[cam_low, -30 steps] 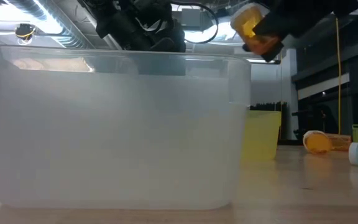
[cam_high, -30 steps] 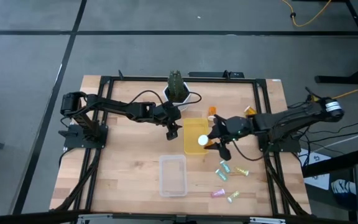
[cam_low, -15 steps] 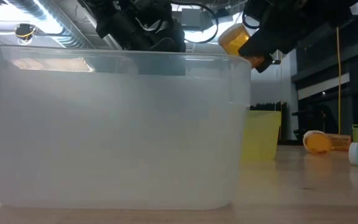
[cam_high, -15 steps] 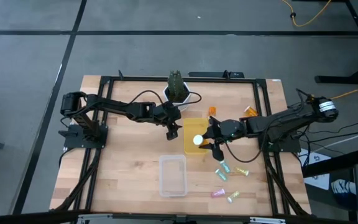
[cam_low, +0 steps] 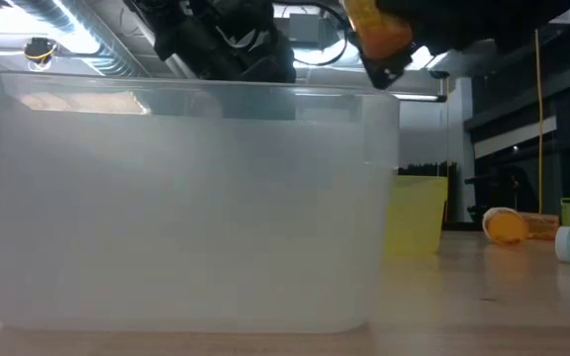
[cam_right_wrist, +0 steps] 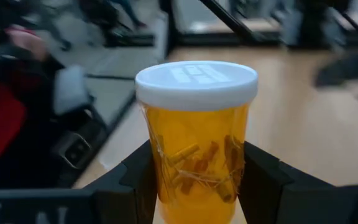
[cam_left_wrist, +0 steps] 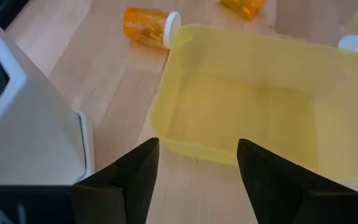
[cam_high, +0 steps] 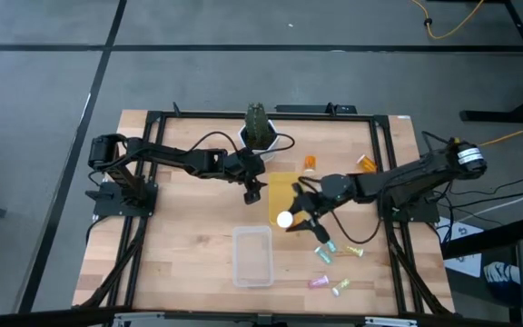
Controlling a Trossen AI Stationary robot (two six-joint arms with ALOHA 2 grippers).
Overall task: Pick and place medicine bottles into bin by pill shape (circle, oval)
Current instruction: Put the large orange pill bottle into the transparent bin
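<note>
My right gripper [cam_high: 298, 214] is shut on an orange medicine bottle [cam_right_wrist: 194, 155] with a white cap [cam_high: 285, 219] and long pills inside. It hangs over the near edge of the yellow bin [cam_high: 282, 193], between that bin and the clear bin [cam_high: 252, 256]. My left gripper [cam_left_wrist: 194, 165] hovers open just left of the yellow bin's far left corner, holding nothing. Two orange bottles [cam_high: 310, 162] [cam_high: 367, 163] lie on their sides at the far right. Several pale green and pink bottles [cam_high: 325, 246] lie near right. My right gripper pinches the bottle's orange wall [cam_right_wrist: 160, 168] between its two fingers [cam_right_wrist: 263, 180], below the cap. The fingers come from the table's right, slanting a little downward, and lie across the bottle. The capped end sticks up above the fingers. The bottle is lifted clear of table and bins.
A white pot [cam_high: 260, 136] with a green plant stands behind the yellow bin, close to my left gripper. In the low view the clear bin [cam_low: 186, 198] fills the foreground. Bare wood lies left of the clear bin.
My right gripper has carried the orange bottle from above the yellow bin toward the table's left and near edge, to that bin's near edge. It tipped closer to level and rolled somewhat, staying shut on the bottle.
</note>
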